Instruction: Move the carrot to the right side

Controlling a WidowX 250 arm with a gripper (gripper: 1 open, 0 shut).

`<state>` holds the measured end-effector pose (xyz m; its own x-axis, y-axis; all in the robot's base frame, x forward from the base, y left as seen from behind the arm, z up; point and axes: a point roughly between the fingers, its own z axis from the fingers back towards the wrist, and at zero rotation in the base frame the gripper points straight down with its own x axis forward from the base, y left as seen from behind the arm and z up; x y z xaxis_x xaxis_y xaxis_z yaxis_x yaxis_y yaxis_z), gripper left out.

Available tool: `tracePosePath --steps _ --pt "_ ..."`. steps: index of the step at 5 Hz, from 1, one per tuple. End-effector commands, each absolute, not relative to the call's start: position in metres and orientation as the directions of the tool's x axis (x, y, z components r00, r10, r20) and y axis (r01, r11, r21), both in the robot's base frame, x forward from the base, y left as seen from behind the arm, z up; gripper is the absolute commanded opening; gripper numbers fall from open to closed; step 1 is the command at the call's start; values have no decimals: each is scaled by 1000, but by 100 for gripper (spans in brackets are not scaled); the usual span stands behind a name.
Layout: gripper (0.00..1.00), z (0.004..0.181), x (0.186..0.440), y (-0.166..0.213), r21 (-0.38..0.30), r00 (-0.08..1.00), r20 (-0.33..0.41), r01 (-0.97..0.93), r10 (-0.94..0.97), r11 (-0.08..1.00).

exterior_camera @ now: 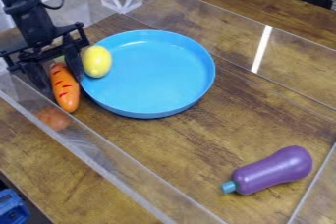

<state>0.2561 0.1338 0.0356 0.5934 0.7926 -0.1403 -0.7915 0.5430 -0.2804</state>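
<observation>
I see the gripper (55,61) at the far left of the view, pointing steeply down at the wooden table (197,149). Its black fingers (82,36) spread out to either side above the carrot (63,87), and I read the jaws as closed in on the carrot's upper end, where the green top would be; the fingers hide that end, so I cannot see the contact itself.

The carrot lies on the table at the left, just beside the outer rim of the blue plate (164,81). Its body is orange with dark ridge lines, long axis running roughly from the gripper down toward the lower edge of the view. It sits close to the clear plastic wall (98,159) that runs diagonally across the lower left, and an orange reflection of it shows in that wall.

A yellow lemon (96,61) rests on the left edge of the plate, near the right-hand finger and just up and right of the carrot.

The purple eggplant (272,170) lies well apart from all this, at the lower right of the table, its teal cap end pointing left.

A strip of white marks a clear plastic wall to the right of the plate.
</observation>
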Motion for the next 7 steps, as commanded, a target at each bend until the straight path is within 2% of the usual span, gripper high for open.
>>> tracePosePath --steps 1,7 --pt "0 55 269 136 -303 630 -62 -751 774 587" --pt "0 61 284 127 -312 688 -31 -696 725 647"
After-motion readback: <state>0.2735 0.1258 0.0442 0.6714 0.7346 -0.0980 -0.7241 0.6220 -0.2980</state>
